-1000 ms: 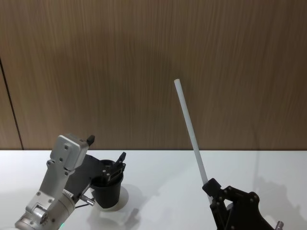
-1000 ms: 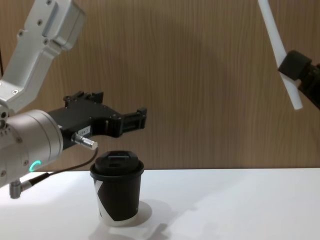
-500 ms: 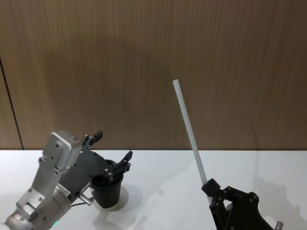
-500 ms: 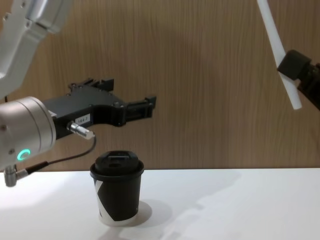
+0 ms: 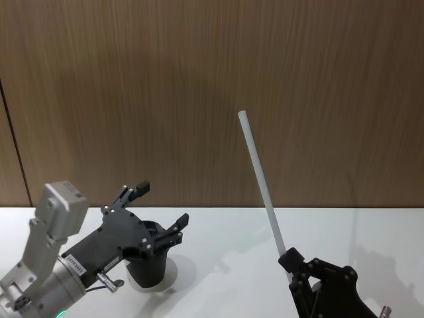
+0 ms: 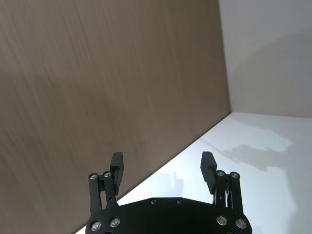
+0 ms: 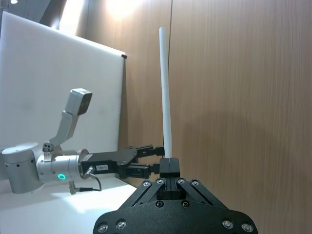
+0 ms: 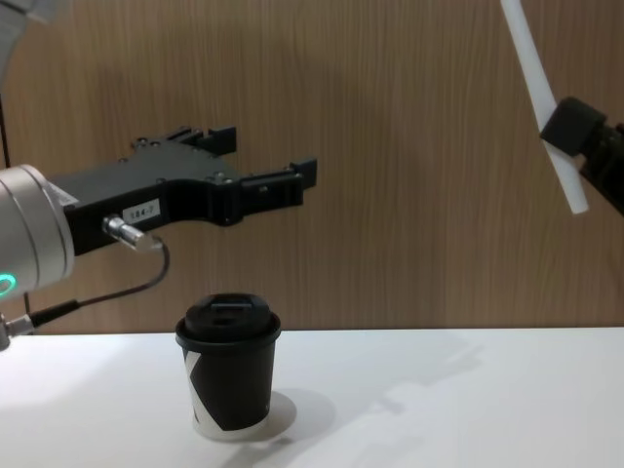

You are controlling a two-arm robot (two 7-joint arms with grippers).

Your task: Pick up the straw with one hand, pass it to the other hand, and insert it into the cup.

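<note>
Straw (image 5: 260, 182) pinched near its lower end by right gripper (image 5: 289, 260), tilted; left gripper (image 5: 162, 203) spread wide above cup (image 8: 229, 385); white table (image 8: 439, 400), wood wall (image 5: 199, 79).

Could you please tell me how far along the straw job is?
Done: the right gripper grips the straw, lifted clear of the table. In hand: the open left gripper hovers above the cup, apart from the straw. Left: the handover, then insertion into the cup.
</note>
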